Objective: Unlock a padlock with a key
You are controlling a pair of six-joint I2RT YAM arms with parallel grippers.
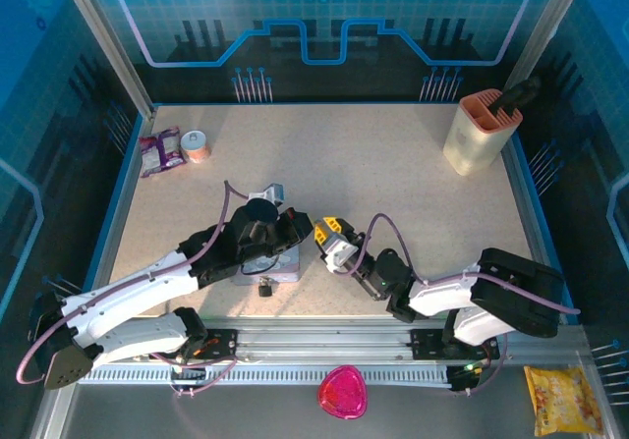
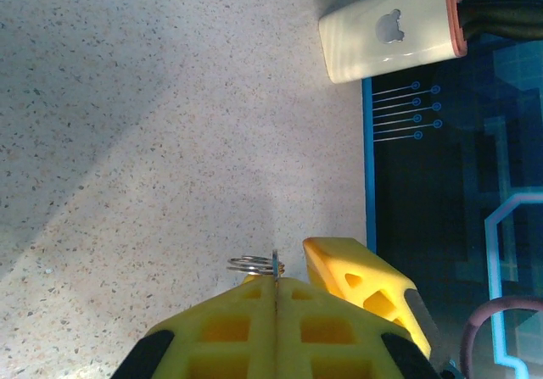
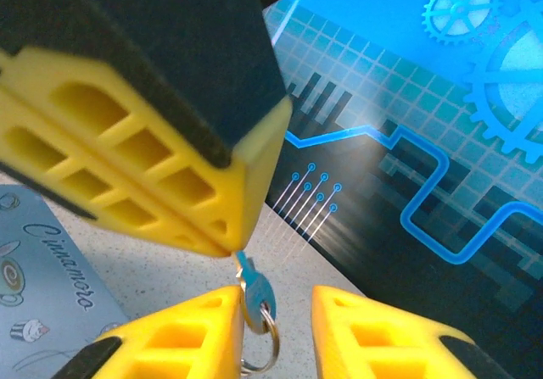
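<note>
The left hand (image 3: 222, 245) is clamped on the key (image 3: 251, 287). The key hangs from its tips, between the fingers of the right hand (image 3: 276, 315). Those fingers stand apart, one just beside the key's head. The handover looks like the risk. If the right hand pinches off-centre, or catches only the ring (image 2: 254, 264), the key could twist or drop to the surface once the left hand lets go. A skewed key would likely miss the keyhole. The padlock (image 1: 265, 287) sits in front of the left hand at the tin's (image 3: 51, 269) near edge, apart from both hands.
</note>
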